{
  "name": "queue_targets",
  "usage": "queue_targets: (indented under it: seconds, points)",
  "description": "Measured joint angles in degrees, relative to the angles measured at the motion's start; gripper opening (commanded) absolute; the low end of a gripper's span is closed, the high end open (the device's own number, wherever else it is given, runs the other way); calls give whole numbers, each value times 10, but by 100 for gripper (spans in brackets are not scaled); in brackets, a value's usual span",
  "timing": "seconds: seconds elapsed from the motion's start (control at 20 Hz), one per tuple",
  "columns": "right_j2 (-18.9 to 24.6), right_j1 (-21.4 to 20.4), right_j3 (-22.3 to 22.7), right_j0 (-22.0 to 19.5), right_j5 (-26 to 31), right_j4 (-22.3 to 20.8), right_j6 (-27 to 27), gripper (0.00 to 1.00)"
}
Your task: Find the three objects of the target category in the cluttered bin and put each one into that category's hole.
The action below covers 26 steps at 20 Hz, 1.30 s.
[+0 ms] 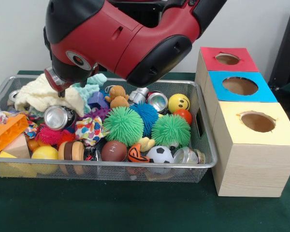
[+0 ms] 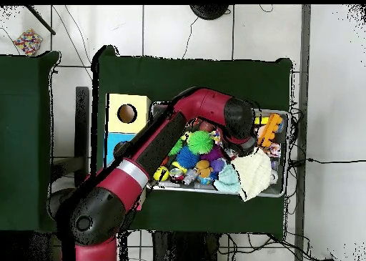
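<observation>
Underneath, dark green table (image 1: 135, 208)

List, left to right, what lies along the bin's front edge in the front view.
Yellow ball → wooden disc toy → brown ball → orange toy → soccer ball → clear ball

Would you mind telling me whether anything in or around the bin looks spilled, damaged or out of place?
Nothing stands out. The wire bin is crowded but everything lies inside it, with nothing on the green table. The three wooden boxes stand in a tidy row beside it. The claw hangs over the cream cloth.
</observation>
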Motion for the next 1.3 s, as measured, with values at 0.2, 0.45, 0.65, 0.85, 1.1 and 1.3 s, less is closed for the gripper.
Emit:
queue_targets:
  seconds: [0.2,0.45,0.65,0.85,1.1,1.3]
  points:
    - [0,0,0,0,0,0,0,100]
    - [0,2,-1,-4,0,0,0,100]
    - [0,4,-3,-10,0,0,0,100]
    - [0,5,-6,-20,0,0,0,100]
    - [0,3,-6,-32,0,0,0,100]
    - [0,-3,-7,-35,0,1,0,100]
